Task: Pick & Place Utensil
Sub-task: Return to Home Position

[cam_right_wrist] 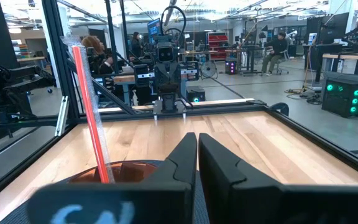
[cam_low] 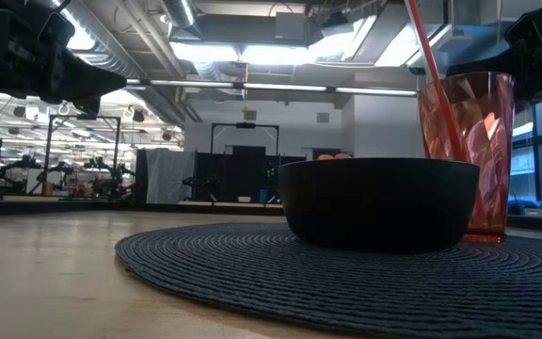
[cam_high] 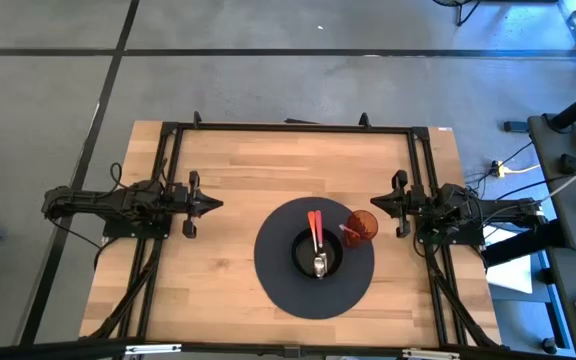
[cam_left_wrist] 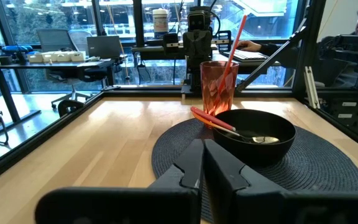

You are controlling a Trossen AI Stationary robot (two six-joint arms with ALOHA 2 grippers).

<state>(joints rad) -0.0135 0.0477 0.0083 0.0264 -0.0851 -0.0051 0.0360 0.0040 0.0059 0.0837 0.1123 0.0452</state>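
Observation:
A black bowl (cam_high: 318, 254) stands in the middle of a round dark placemat (cam_high: 278, 275). The utensil (cam_left_wrist: 241, 132) lies in the bowl. Its silver head (cam_high: 320, 265) rests on the bowl's bottom and its orange-red handle (cam_high: 314, 228) leans over the far rim. A second orange-red handle shows beside the first. My left gripper (cam_high: 218, 205) is shut and hovers left of the mat, pointing level at the bowl (cam_left_wrist: 253, 140). My right gripper (cam_high: 372, 205) is shut and hovers right of the mat, just beyond the red cup (cam_high: 361, 225). Neither holds anything.
The translucent red cup (cam_left_wrist: 219, 87) stands on the mat to the right of the bowl and holds a tall red stick (cam_left_wrist: 235, 37). A black frame (cam_high: 293, 128) runs around the wooden tabletop. Bare wood lies left of the mat and toward the far edge.

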